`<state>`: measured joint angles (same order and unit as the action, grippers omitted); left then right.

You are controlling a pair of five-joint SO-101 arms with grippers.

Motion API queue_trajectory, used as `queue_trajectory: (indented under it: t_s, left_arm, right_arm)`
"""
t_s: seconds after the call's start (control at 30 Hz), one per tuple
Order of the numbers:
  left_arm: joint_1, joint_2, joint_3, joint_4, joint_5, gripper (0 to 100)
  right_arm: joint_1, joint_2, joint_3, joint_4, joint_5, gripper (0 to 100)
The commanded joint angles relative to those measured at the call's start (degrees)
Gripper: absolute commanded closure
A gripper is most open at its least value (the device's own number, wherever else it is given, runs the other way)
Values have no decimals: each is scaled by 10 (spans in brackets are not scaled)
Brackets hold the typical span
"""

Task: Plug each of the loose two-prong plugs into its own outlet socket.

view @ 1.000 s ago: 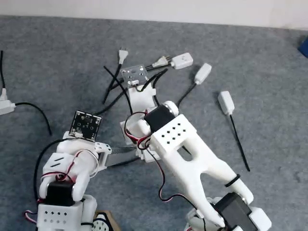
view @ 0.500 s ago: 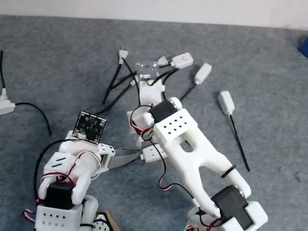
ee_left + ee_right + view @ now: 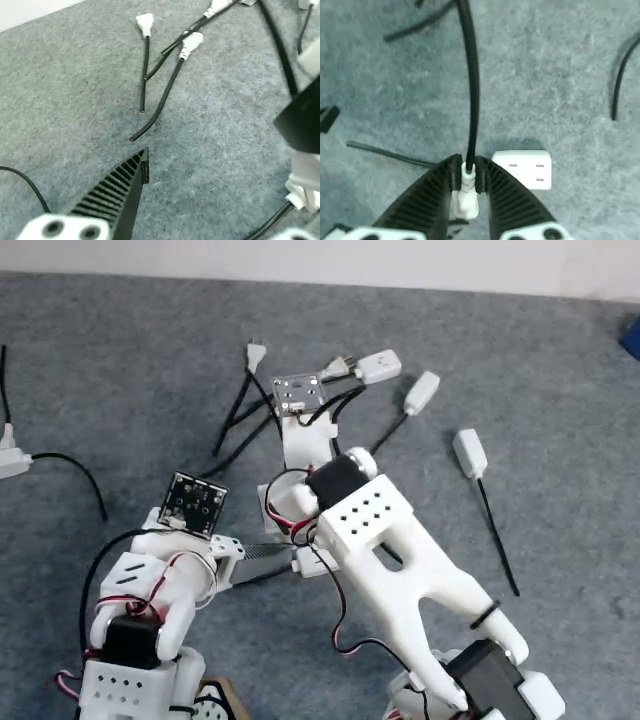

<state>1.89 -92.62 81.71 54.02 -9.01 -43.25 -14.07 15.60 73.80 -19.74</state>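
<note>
My right gripper (image 3: 468, 162) is shut on a white plug (image 3: 466, 192), whose black cord (image 3: 471, 85) runs straight away from the fingers. A white outlet socket (image 3: 522, 170) lies on the carpet right beside that plug, slots facing up. In the high view this socket (image 3: 316, 561) peeks out under the right arm (image 3: 365, 515). My left gripper (image 3: 283, 552) lies low, its tip almost at the socket, fingers wide apart and holding nothing. Loose plugs (image 3: 145, 22) (image 3: 192, 42) lie farther out on black cords. Another plug (image 3: 256, 353) lies at the back.
More white sockets lie at the back right (image 3: 380, 365) (image 3: 421, 392) (image 3: 469, 453), and one at the left edge (image 3: 10, 455). Black cords cross the grey carpet (image 3: 120, 370) behind the right wrist. The right arm's black motor (image 3: 300, 125) is close to my left gripper.
The right wrist swung out and to the right, then eased partly back, keeping hold of the plug. The left wrist drifted slightly to the right.
</note>
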Motion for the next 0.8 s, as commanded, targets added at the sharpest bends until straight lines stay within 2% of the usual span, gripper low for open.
queue_trajectory:
  t_s: [0.0, 0.1, 0.23, 0.5, 0.63, 0.77]
  left_arm:
    - [2, 0, -1, -14, 0, 511]
    - [-1, 0, -1, -13, 0, 512]
    - [-24, 0, -1, -13, 0, 512]
    - [-26, 0, -1, -11, 0, 514]
    - [-46, -4, -1, -12, 0, 514]
    - [-63, -3, 0, -13, 0, 514]
  right_arm:
    - [-7, -27, -60, 60, 28, 992]
    - [-4, -29, -78, 90, 40, 992]
    - [-4, -25, -78, 95, 54, 992]
    - [0, -23, -75, 92, 69, 992]
    - [65, -29, -53, 66, 69, 992]
    - [117, -30, 27, -5, 68, 992]
